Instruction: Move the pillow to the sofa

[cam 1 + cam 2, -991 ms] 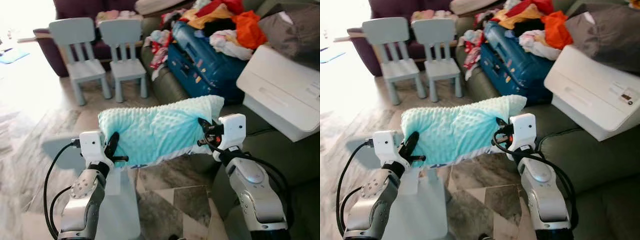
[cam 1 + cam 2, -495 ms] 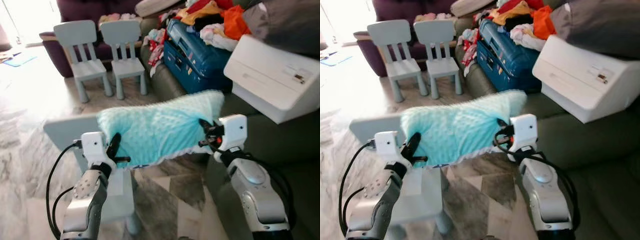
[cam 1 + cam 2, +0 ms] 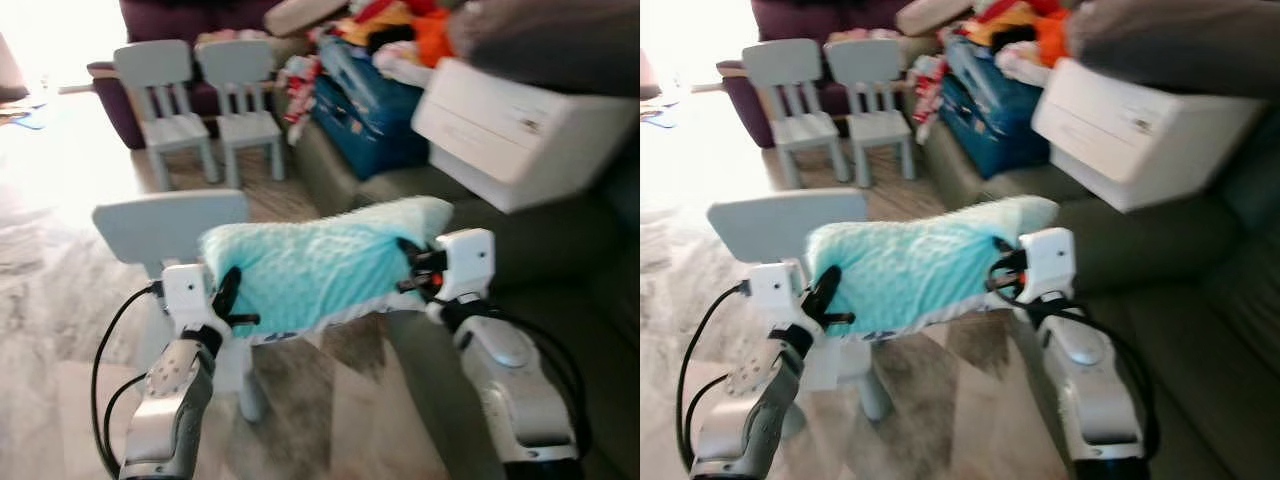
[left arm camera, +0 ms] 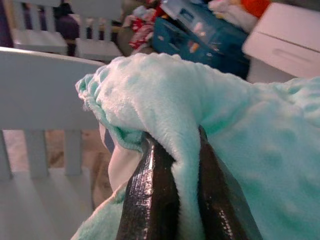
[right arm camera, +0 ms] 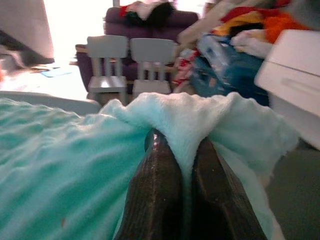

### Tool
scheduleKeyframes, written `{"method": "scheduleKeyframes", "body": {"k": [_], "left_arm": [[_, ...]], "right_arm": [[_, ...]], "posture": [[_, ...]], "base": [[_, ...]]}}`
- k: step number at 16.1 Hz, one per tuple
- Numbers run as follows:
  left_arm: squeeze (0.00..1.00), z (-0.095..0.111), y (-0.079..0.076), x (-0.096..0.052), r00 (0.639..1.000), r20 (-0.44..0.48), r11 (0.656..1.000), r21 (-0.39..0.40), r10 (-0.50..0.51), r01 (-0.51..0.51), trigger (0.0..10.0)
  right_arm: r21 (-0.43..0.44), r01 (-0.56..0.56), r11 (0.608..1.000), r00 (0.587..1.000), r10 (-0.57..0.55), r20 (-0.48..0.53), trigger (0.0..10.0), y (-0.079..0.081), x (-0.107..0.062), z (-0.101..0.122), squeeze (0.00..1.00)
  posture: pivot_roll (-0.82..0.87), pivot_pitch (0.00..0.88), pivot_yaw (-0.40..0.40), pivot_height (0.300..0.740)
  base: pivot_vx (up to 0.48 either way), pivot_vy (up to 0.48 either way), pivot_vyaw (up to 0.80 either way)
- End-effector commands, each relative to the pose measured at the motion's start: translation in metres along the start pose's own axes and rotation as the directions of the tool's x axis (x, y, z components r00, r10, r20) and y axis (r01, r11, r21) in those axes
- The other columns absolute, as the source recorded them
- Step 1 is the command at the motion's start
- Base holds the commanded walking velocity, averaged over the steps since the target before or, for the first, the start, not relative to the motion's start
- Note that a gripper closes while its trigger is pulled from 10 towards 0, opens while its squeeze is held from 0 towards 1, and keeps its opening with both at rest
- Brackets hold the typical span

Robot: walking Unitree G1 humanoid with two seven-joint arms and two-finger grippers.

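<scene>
Both arms are brushed silver metal with rounded, jointed housings; the left arm point(image 3: 165, 400) has a round disc at the joint with a few small dark screw holes, at about 7 o'clock in the left eye view. The right arm point(image 3: 510, 385), around 4 o'clock, is a chunkier, smooth, glossy shell. Each wrist carries a boxy white module with rounded corners. Black cables loop out from the left wrist and hang down alongside the arm, and thick black cable curves around the right forearm too. The left gripper point(image 4: 172, 190) and right gripper point(image 5: 175, 185) each have two long, shiny black fingers, slightly tapered.
</scene>
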State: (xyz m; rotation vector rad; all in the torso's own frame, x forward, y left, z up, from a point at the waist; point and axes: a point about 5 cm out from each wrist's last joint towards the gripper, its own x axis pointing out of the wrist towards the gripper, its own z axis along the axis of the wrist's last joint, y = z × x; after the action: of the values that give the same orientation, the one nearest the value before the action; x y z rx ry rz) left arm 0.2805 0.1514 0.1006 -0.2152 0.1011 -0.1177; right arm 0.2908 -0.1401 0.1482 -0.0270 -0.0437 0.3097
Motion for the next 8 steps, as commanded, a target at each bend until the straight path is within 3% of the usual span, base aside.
{"method": "scheduleKeyframes", "body": {"k": [1, 2, 8], "left_arm": [[0.0, 0.0038, 0.0034, -0.0004, 1.0, 0.012, 1.0, 0.01, 0.006, -0.006, 10.0], [0.0, 0.0036, 0.0034, 0.0, 1.0, 0.013, 1.0, 0.009, 0.005, -0.005, 10.0], [0.0, 0.0075, 0.0066, 0.0045, 1.0, 0.027, 1.0, 0.004, 0.015, -0.015, 10.0]], "right_arm": [[0.004, -0.019, 1.0, 0.999, 0.019, 0.029, 10.0, 0.0055, 0.003, 0.0067, 0.0], [0.001, -0.021, 1.0, 0.999, 0.021, 0.028, 10.0, 0.0051, 0.0036, 0.0068, 0.0], [-0.005, -0.026, 1.0, 0.999, 0.026, 0.028, 10.0, 0.0052, 0.0053, 0.0068, 0.0]], "posture": [[-0.18, 0.007, -0.02, 0.74], [-0.18, 0.006, -0.021, 0.74], [-0.18, 0.0, -0.022, 0.74]], "base": [[-0.341, 0.0, 0.0], [-0.322, 0.0, 0.0], [0.0, 0.0, 0.0]]}}
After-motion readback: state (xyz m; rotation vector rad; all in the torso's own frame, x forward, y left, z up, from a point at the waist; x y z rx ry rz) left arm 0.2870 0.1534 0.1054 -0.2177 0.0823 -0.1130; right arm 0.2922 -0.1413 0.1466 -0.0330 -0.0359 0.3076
